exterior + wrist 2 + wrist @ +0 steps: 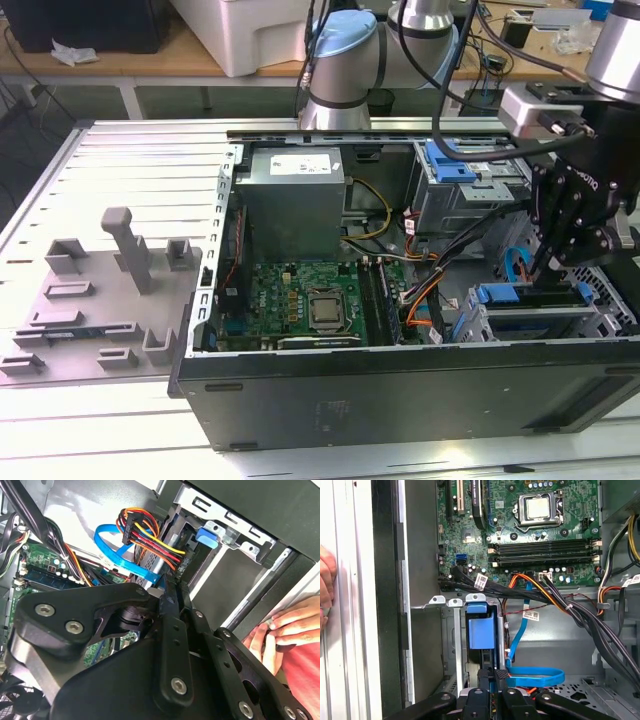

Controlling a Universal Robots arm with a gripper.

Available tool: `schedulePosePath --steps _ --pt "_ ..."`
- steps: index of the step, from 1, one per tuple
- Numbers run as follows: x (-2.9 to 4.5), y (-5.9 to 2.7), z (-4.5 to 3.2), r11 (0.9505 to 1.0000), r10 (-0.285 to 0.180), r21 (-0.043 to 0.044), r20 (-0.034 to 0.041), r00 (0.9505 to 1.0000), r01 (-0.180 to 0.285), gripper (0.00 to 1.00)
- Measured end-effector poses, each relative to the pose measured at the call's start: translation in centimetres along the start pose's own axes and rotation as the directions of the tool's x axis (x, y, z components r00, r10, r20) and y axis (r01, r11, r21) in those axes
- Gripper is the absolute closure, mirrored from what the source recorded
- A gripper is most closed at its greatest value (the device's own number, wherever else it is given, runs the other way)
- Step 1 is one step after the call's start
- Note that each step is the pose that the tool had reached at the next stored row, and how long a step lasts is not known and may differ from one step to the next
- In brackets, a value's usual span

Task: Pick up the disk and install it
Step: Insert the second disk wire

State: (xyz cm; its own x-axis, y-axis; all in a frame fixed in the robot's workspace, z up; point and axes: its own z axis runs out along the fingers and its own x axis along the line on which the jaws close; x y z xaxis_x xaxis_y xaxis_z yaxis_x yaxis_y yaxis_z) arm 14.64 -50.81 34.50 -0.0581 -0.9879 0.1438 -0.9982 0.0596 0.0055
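Black linkage of the tool (496, 674) is crowding the near edge in both wrist views, its two fingers drawn narrow and, as far as I can judge, pinching the near edge of the disk (481, 632). The disk is standing on edge in the grey drive cage (451, 640) at the corner of the open computer case (400, 400), its blue bracket facing the first wrist camera. It is lying directly ahead of the fingertips, its long axis running along the fingers' line and down into the bay, so the tool and the slot are looking lined up. In the exterior view the arm is hanging over the cage on that view's right, fingertips just above the dark strip of the disk.

A blue data cable (535, 672) is looping just beside the fingers, and a bundle of orange, red and yellow wires (150, 535) is crossing close by. The motherboard (520, 525) is lying well apart, as is a grey fixture plate (90, 290) on the worktop (130, 160). A person's hands are showing clear of the case's outer wall.

White stickers are showing on the power supply (295, 190) and on cable tags; I am not reading their print.
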Motion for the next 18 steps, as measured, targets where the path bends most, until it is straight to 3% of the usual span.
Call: schedulePosePath --steps 18 --pt "-0.27 0.02 0.39 0.9994 -0.033 0.0048 -0.0004 0.9995 0.033 0.84"
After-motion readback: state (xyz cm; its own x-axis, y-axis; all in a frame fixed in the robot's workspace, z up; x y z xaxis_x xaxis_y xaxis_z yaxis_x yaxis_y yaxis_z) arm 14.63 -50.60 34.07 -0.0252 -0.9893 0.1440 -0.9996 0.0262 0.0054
